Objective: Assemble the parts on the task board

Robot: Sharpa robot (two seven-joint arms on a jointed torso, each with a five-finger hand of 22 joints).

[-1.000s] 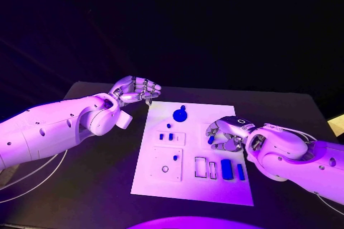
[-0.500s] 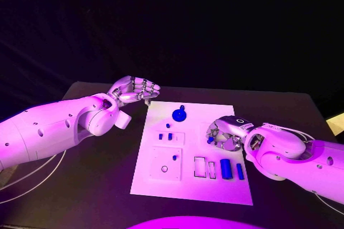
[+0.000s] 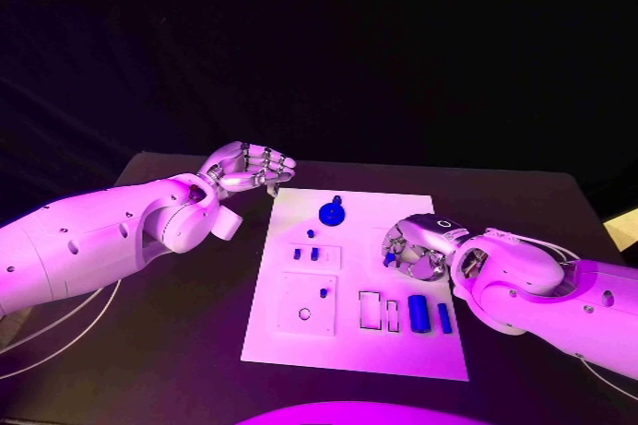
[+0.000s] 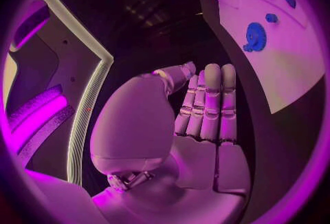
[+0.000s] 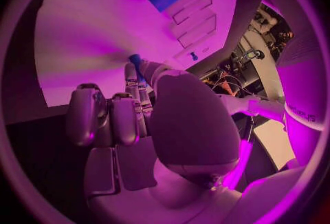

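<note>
The white task board (image 3: 352, 351) lies in the middle of the black table. My right hand (image 3: 415, 248) hovers over the board's right side and pinches a small blue part (image 3: 390, 256) between thumb and fingertips; the right wrist view shows that part (image 5: 135, 60) at the fingertips. My left hand (image 3: 250, 170) is partly open with nothing in it, just off the board's far left corner. On the board lie a round blue knob (image 3: 333, 210), a tiny blue peg (image 3: 312, 232) and two long blue bars (image 3: 420, 314).
A raised plate with two small blue pieces (image 3: 306, 254) and a square plate with a hole (image 3: 307, 305) sit on the board's left half. Empty slots (image 3: 371, 310) lie beside the bars. The left wrist view shows the knob (image 4: 256, 36) and board (image 4: 289, 53).
My right hand has turned a little at the wrist above the board, still holding the small blue part. The left hand has barely shifted.
</note>
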